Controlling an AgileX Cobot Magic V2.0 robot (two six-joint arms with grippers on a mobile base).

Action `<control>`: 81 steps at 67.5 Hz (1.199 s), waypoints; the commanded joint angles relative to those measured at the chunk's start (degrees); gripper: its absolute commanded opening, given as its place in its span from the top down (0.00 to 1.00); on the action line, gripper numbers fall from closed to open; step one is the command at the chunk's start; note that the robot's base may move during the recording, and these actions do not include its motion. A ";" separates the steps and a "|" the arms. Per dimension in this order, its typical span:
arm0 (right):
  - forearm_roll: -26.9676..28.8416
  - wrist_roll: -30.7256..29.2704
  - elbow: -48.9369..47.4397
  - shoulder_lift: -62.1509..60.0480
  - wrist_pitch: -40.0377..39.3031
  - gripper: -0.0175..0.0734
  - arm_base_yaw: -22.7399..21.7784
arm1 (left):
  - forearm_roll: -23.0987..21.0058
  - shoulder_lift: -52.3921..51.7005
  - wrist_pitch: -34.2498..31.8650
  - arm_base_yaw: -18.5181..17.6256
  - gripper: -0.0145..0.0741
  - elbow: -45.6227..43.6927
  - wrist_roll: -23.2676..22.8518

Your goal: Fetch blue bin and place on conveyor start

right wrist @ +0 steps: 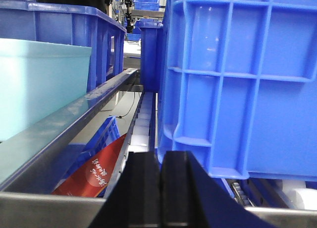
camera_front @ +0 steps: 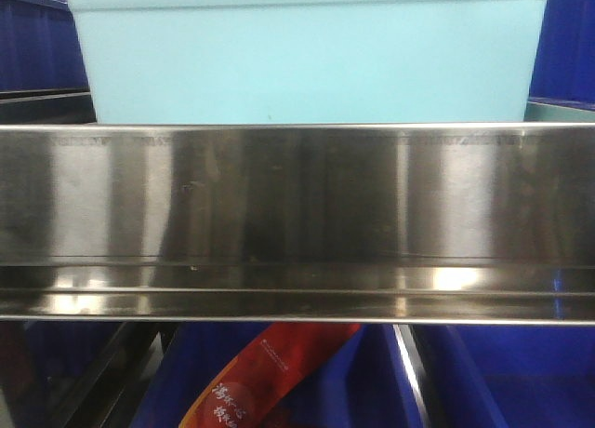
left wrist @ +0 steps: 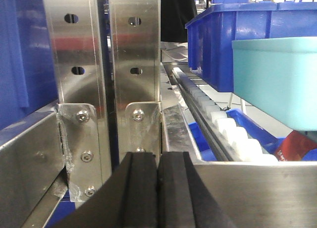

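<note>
The left claw [left wrist: 157, 188] is pressed shut with nothing in it, and so is the right claw [right wrist: 162, 188]. Both sit close to the shiny steel rail [camera_front: 297, 214]. A red bag [camera_front: 265, 377] lies under the rail. The light blue bin [camera_front: 307, 56] stands just behind the rail, higher up. Dark blue bins [camera_front: 569, 46] stand farther behind the rail.

Nothing fancy here: the left gripper [left wrist: 157, 161] and right gripper [right wrist: 161, 161] are both matte black, with chunky fingers [left wrist: 141, 188] and stepped ridges down the sides.
</note>
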 commanded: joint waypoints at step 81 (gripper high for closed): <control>4.29 -0.08 -33.56 10.12 13.59 0.18 0.14 | -0.39 18.67 14.15 -0.48 0.20 -36.02 0.02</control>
